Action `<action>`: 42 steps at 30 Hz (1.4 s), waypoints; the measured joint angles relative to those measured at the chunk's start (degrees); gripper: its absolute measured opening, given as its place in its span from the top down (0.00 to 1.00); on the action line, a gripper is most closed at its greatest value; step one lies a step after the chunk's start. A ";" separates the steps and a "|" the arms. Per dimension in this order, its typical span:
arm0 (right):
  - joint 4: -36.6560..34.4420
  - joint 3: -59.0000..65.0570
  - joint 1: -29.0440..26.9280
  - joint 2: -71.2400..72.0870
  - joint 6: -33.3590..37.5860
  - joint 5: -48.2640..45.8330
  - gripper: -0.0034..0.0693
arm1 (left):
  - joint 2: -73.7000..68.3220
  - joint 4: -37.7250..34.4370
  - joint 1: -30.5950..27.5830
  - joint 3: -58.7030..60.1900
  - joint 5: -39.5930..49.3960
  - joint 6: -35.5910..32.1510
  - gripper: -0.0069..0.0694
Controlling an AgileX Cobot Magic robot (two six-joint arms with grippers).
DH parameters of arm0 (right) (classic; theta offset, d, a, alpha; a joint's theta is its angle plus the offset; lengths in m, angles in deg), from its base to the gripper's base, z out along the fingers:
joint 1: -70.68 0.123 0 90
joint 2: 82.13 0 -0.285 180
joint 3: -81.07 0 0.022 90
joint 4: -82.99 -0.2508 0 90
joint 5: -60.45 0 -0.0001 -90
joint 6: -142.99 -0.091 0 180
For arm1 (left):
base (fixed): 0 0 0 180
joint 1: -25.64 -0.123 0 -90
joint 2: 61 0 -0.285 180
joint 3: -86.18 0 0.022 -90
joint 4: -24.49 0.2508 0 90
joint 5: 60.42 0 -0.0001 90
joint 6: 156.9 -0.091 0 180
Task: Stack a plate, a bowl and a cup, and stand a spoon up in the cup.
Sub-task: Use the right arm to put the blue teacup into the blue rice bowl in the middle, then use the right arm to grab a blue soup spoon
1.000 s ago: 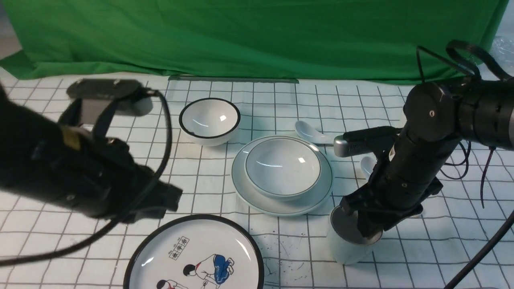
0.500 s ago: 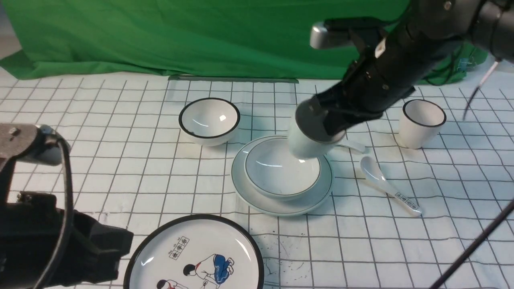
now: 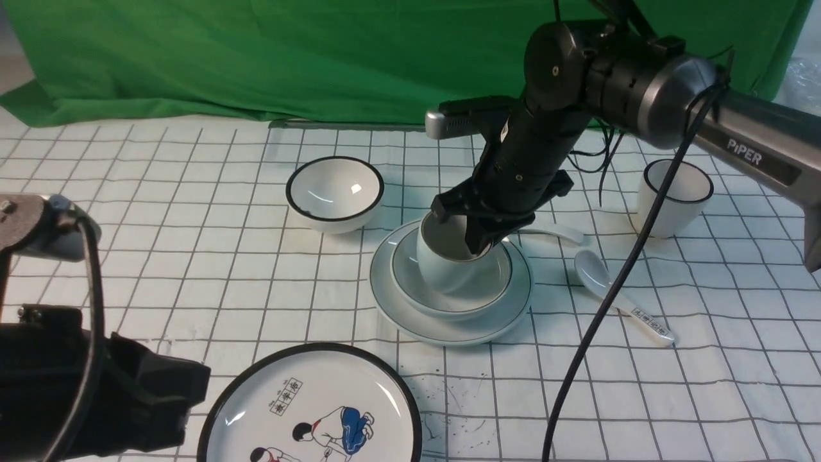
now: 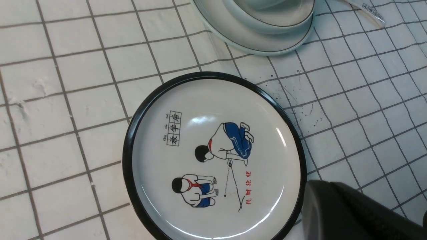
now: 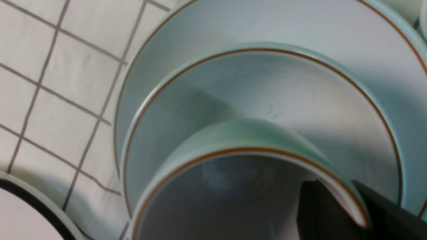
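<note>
The pale plate lies mid-table with the shallow bowl stacked on it. My right gripper is shut on the squat cup, one finger inside the rim and the other outside. The cup leans, with its base down inside the bowl; whether it rests there I cannot tell. The plain spoon's handle shows behind the bowl, its scoop hidden by the arm. My left gripper is shut and empty, raised beside the cartoon plate.
A black-rimmed bowl sits back left of the stack. A black-rimmed cup stands at the right. A spoon with a printed handle lies right of the plate. The cartoon plate is at the front edge.
My right arm lifted the cup from the front right of the table, carried it over the stack and lowered it into the bowl. My left arm drew back to the front left.
</note>
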 joint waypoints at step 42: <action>2.74 -8.66 -11.17 -10.90 33.10 2.50 0.14 | 0.00 1.38 0.00 0.11 2.09 2.64 0.91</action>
